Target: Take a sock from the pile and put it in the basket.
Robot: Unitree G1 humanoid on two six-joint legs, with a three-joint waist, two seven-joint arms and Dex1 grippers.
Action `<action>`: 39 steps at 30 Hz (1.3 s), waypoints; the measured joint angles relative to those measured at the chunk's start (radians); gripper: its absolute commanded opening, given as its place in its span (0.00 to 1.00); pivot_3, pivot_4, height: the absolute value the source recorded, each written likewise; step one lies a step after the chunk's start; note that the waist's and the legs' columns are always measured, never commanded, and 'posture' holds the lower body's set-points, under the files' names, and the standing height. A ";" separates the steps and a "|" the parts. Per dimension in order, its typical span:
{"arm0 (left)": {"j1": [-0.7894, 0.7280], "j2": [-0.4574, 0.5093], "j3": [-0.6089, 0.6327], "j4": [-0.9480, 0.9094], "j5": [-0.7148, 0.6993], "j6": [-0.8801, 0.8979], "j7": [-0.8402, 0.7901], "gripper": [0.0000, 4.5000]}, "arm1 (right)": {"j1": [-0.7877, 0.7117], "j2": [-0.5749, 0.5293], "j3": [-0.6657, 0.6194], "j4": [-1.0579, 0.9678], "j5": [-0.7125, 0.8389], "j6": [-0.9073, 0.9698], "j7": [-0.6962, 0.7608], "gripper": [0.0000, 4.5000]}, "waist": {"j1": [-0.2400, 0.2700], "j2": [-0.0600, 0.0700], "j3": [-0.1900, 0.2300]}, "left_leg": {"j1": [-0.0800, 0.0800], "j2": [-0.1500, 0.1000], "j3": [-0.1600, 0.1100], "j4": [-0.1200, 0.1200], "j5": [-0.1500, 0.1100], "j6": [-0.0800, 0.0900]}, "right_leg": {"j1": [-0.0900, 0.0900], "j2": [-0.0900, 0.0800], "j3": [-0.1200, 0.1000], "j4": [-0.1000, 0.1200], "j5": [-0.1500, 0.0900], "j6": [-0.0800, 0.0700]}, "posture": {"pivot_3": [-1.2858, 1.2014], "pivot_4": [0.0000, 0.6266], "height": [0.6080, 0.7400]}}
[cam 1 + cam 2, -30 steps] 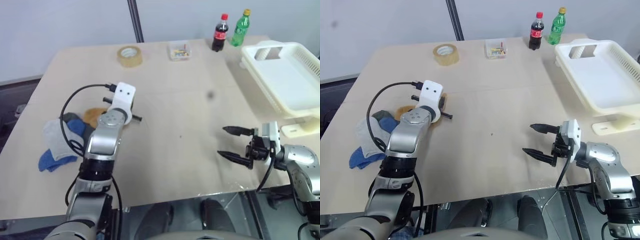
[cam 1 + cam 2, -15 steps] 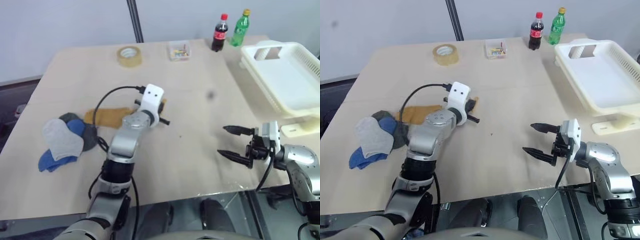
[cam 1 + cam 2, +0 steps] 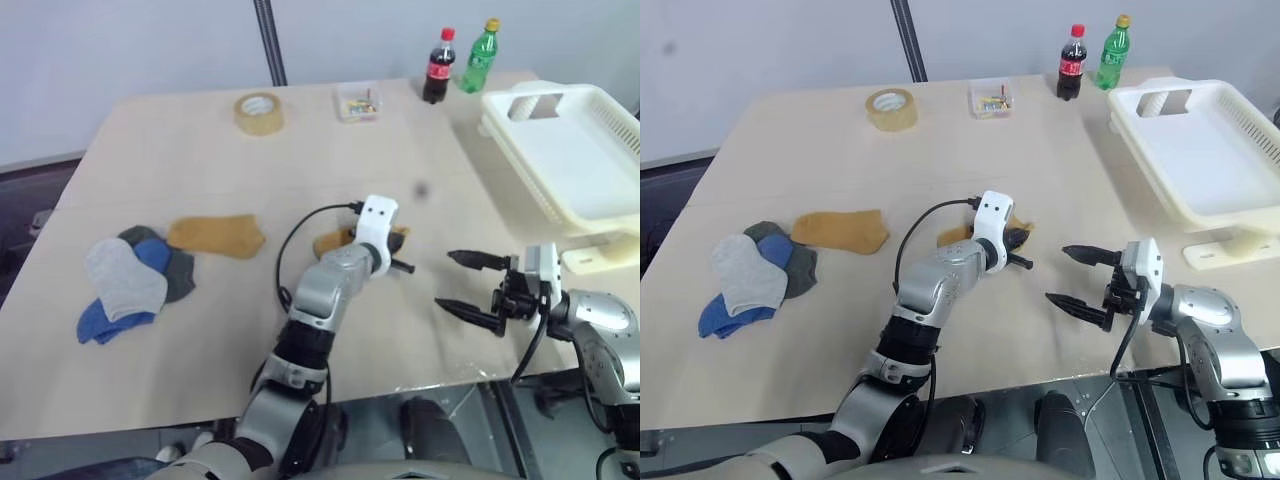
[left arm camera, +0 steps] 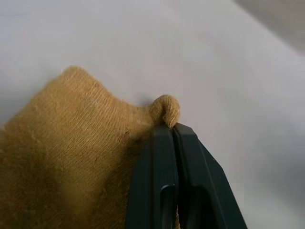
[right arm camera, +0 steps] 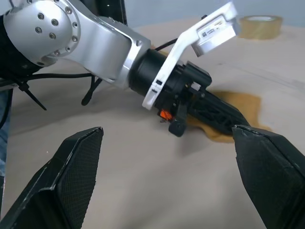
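Note:
My left gripper (image 3: 397, 241) is shut on the edge of a mustard-yellow sock (image 3: 952, 235) and holds it low over the middle of the table. In the left wrist view the black fingers (image 4: 167, 157) pinch a fold of that sock (image 4: 71, 157). The pile (image 3: 130, 285) of grey and blue socks lies at the left, with another mustard sock (image 3: 215, 236) flat beside it. My right gripper (image 3: 443, 281) stands open a short way right of the held sock, with nothing between its fingers (image 5: 71, 167). The white basket (image 3: 600, 120) stands at the far right.
A roll of tape (image 3: 259, 110), a small clear box (image 3: 358, 101) and two bottles (image 3: 440, 66) stand along the far edge. A white block (image 3: 600, 258) lies by the basket's near end. A black pole (image 3: 268, 40) rises behind the table.
My left arm has swung right from the pile to the table's middle, bringing one mustard sock with it. A second mustard sock stays beside the pile. The right gripper has not moved.

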 measured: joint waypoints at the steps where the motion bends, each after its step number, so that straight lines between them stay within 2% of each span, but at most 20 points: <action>1: 0.000 0.000 0.000 0.007 -0.007 -0.010 0.000 0.13 | 0.000 0.000 0.000 0.000 0.000 0.000 -0.001 1.00 | 0.000 0.000 0.000 | 0.000 0.000 0.000 0.000 0.000 0.000 | 0.000 0.000 0.000 0.000 0.000 0.000 | 0.52 0.24 1.00; 2: 0.000 0.000 0.000 0.011 -0.017 -0.021 -0.001 0.18 | 0.000 -0.001 0.000 0.000 0.000 0.000 -0.001 1.00 | 0.001 0.000 0.000 | 0.000 0.000 0.000 0.001 0.000 0.000 | 0.000 0.000 0.000 0.000 0.000 0.001 | 0.52 0.24 1.00; 6: 0.000 0.000 0.000 0.006 -0.044 -0.060 -0.004 0.60 | 0.000 -0.001 -0.002 0.000 0.000 0.000 -0.007 1.00 | 0.001 0.000 0.000 | 0.000 0.000 0.000 0.001 0.000 0.000 | 0.000 0.000 0.000 0.000 0.000 0.001 | 0.52 0.24 1.00; 13: -0.014 0.020 0.059 -0.200 -0.183 -0.048 -0.066 0.60 | -0.040 0.001 0.001 0.022 -0.022 -0.001 -0.029 1.00 | -0.002 0.000 0.000 | 0.000 0.000 0.001 0.001 0.000 0.000 | 0.000 0.000 0.001 0.000 0.001 0.001 | 0.52 0.24 1.00; 15: -0.033 0.076 0.067 -0.233 -0.180 -0.039 -0.064 0.60 | -0.088 0.012 0.010 0.038 -0.049 0.000 -0.059 1.00 | -0.004 0.000 0.000 | 0.001 0.001 0.002 0.001 0.000 0.000 | 0.001 0.001 0.002 0.000 0.001 0.001 | 0.52 0.24 1.00; 18: -0.026 0.231 0.067 -0.240 -0.130 -0.025 -0.067 0.60 | -0.178 0.044 0.049 0.093 -0.135 0.031 -0.164 1.00 | -0.020 0.001 0.000 | 0.002 0.002 0.002 0.001 0.000 0.000 | 0.001 0.002 0.002 0.001 0.001 0.001 | 0.52 0.24 1.00; 20: -0.008 0.279 0.067 -0.236 -0.108 -0.024 -0.071 0.60 | -0.209 0.062 0.063 0.127 -0.170 0.043 -0.209 1.00 | -0.021 0.001 0.000 | 0.001 0.001 0.002 0.001 0.000 0.000 | 0.000 0.002 0.002 0.001 0.001 0.001 | 0.52 0.24 1.00; 23: 0.094 0.393 0.064 -0.232 -0.090 -0.015 -0.115 0.60 | -0.307 0.139 0.154 0.176 -0.238 0.173 -0.308 1.00 | -0.029 0.000 0.000 | -0.002 -0.001 0.000 0.000 0.000 0.000 | -0.002 0.000 0.002 -0.001 0.001 0.001 | 0.52 0.24 1.00; 28: 0.180 0.429 0.085 -0.289 -0.117 0.059 -0.139 0.60 | -0.376 0.243 0.196 0.222 -0.252 0.353 -0.417 1.00 | -0.024 0.000 0.000 | -0.002 -0.001 -0.003 0.001 0.000 0.000 | -0.002 0.000 -0.001 0.000 0.001 0.001 | 0.52 0.24 1.00; 32: 0.210 0.470 0.069 -0.333 -0.112 0.061 -0.155 0.60 | -0.410 0.260 0.216 0.235 -0.260 0.440 -0.448 1.00 | -0.027 0.000 0.000 | -0.002 -0.001 -0.003 0.001 0.000 0.000 | -0.002 0.000 0.000 0.000 0.001 0.001 | 0.52 0.24 1.00; 33: 0.225 0.479 0.071 -0.346 -0.112 0.060 -0.158 0.61 | -0.426 0.283 0.205 0.241 -0.252 0.471 -0.466 0.88 | -0.028 0.000 0.000 | -0.002 -0.001 -0.003 0.001 0.000 0.000 | -0.002 0.000 0.000 0.000 0.001 0.001 | 0.52 0.24 1.00; 34: 0.232 0.483 0.064 -0.347 -0.112 0.057 -0.165 0.61 | -0.440 0.300 0.199 0.246 -0.247 0.501 -0.484 0.83 | -0.030 0.000 -0.001 | -0.001 -0.001 -0.002 0.001 0.000 0.000 | -0.002 0.000 0.000 0.000 0.001 0.001 | 0.52 0.24 1.00; 36: 0.238 0.490 0.053 -0.350 -0.111 0.047 -0.169 0.61 | -0.445 0.307 0.198 0.247 -0.242 0.520 -0.491 0.62 | -0.029 0.000 -0.001 | -0.001 -0.001 -0.003 0.001 0.000 0.000 | -0.002 0.000 0.000 0.000 0.001 0.001 | 0.52 0.24 1.00; 37: 0.239 0.492 0.052 -0.352 -0.110 0.045 -0.170 0.61 | -0.446 0.307 0.198 0.247 -0.241 0.522 -0.491 0.57 | -0.029 0.000 -0.001 | -0.001 -0.001 -0.002 0.001 0.000 0.000 | -0.002 0.000 0.000 0.000 0.001 0.001 | 0.52 0.24 1.00; 39: 0.252 0.499 0.046 -0.359 -0.108 0.030 -0.174 0.61 | -0.445 0.307 0.193 0.243 -0.227 0.551 -0.491 0.39 | -0.029 0.000 -0.001 | -0.002 -0.001 -0.002 0.001 0.000 0.000 | -0.002 0.000 0.000 0.000 0.001 0.001 | 0.52 0.24 1.00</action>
